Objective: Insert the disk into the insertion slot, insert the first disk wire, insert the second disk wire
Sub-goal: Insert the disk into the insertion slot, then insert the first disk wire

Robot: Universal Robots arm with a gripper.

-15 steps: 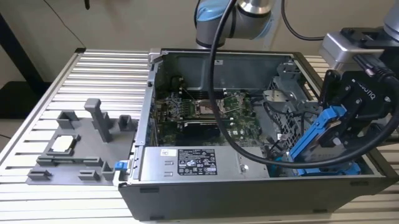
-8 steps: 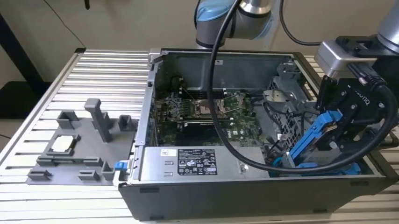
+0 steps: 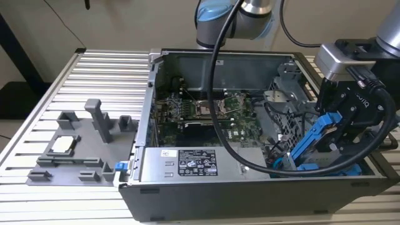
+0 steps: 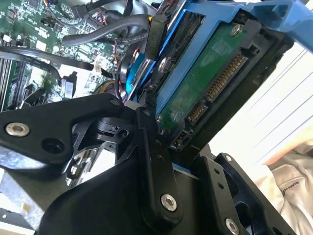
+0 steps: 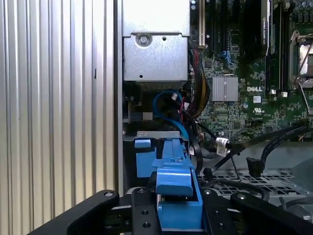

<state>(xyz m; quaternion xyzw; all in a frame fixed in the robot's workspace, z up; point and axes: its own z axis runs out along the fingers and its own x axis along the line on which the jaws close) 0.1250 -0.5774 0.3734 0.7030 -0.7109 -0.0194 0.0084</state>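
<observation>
- Nearest the wrist: gripper (image 5: 177, 215), closed tight on the disk (image 5: 175, 183), with fingers (image 5: 145, 211) pressed against the two broad faces of its blue frame, presumably to stop it twisting on the way in.
- Held tilted at the front corner of the open case (image 3: 237, 199): lower end below the case rim, upper end raised, judged so as to clear the rim and line up with the bay.
- At the end raised out of the case: connector edge (image 4: 221, 81), bare, neither wire fitted.
- Just ahead of the disk, along the case's front wall: insertion slot (image 5: 157, 133), a grey sheet-metal lip about as wide as the frame; not yet entered, as far as can be judged.
- Beyond it, inside the case: loose blue and black cables (image 5: 168, 100), not plugged into the disk.
- Farther along the same case wall: power supply (image 5: 155, 54); beside it, on the case's bottom panel, green circuit board (image 5: 244, 107).
</observation>
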